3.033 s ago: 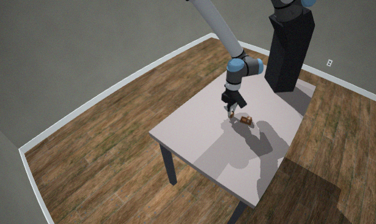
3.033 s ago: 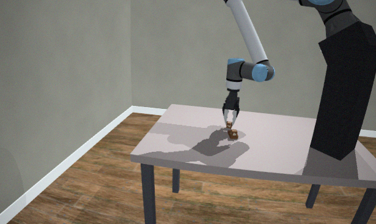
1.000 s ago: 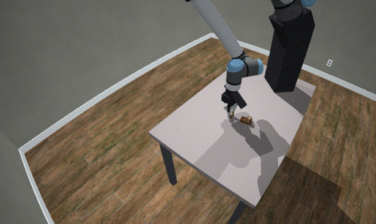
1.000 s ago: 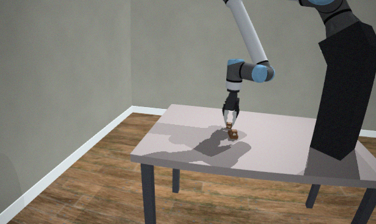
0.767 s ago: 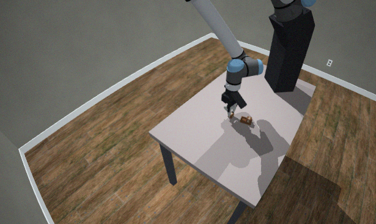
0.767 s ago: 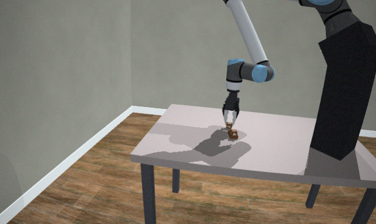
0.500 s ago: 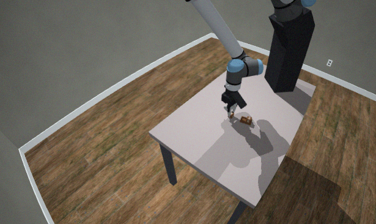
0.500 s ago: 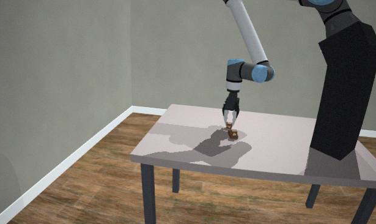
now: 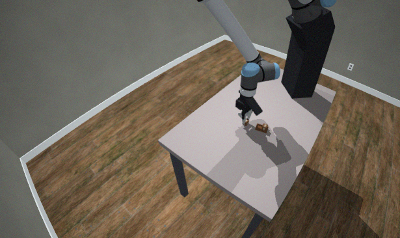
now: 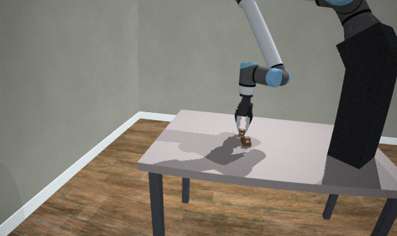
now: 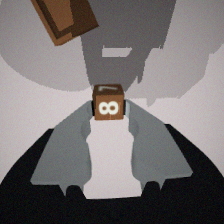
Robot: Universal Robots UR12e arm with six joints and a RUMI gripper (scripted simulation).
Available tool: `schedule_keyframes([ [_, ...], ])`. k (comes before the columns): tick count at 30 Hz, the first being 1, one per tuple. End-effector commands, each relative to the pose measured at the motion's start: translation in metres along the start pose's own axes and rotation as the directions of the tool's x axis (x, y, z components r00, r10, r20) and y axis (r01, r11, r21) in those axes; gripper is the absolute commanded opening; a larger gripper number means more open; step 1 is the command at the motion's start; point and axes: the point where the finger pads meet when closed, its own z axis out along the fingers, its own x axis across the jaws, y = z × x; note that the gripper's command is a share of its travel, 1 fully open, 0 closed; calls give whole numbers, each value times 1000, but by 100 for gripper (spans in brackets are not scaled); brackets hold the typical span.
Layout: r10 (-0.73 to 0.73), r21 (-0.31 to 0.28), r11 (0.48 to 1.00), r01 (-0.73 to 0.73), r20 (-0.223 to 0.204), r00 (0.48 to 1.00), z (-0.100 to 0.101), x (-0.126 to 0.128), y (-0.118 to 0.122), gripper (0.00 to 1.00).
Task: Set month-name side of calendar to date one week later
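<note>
A cube (image 9: 247, 121) (image 10: 242, 132) (image 11: 108, 103) is clamped between the fingertips of the gripper (image 9: 246, 121) (image 10: 243, 130) (image 11: 108, 101), outside the tray (image 9: 261, 130) (image 10: 243, 142) (image 11: 90, 22). The wrist view shows an 8 on one face and a pale mark on the darker face above it, perhaps a 1 or a 7. Whether the cube touches the desk (image 9: 196, 136) (image 10: 298, 155) I cannot tell.

The job looks partway along: one cube is out and gripped. Left to do are any further turning, seating it flat with its digit upright, checking the date, then letting go and moving clear. The date itself is too small to read.

The tray holds a second cube (image 9: 265, 126) (image 10: 247, 140) towards one end; its digit is unclear. The rest of the tray seems to have room for the held one. The tray stands well in from every desk edge, nearer the long edge beneath it in the exterior view than the corner by the arm's pedestal (image 9: 302, 65) (image 10: 366, 97).
</note>
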Motion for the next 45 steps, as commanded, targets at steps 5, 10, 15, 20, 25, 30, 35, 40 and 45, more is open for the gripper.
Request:
schedule_keyframes([
  [5,0,0,1000,0,-1,1000,0,0,0,10],
  [10,0,0,1000,0,-1,1000,0,0,0,10],
  [15,0,0,1000,0,-1,1000,0,0,0,10],
  [20,0,0,1000,0,-1,1000,0,0,0,10],
  [25,0,0,1000,0,-1,1000,0,0,0,10],
  [30,0,0,1000,0,-1,1000,0,0,0,14],
  [35,0,0,1000,0,-1,1000,0,0,0,21],
  [40,0,0,1000,0,-1,1000,0,0,0,24],
  [45,0,0,1000,0,-1,1000,0,0,0,28],
])
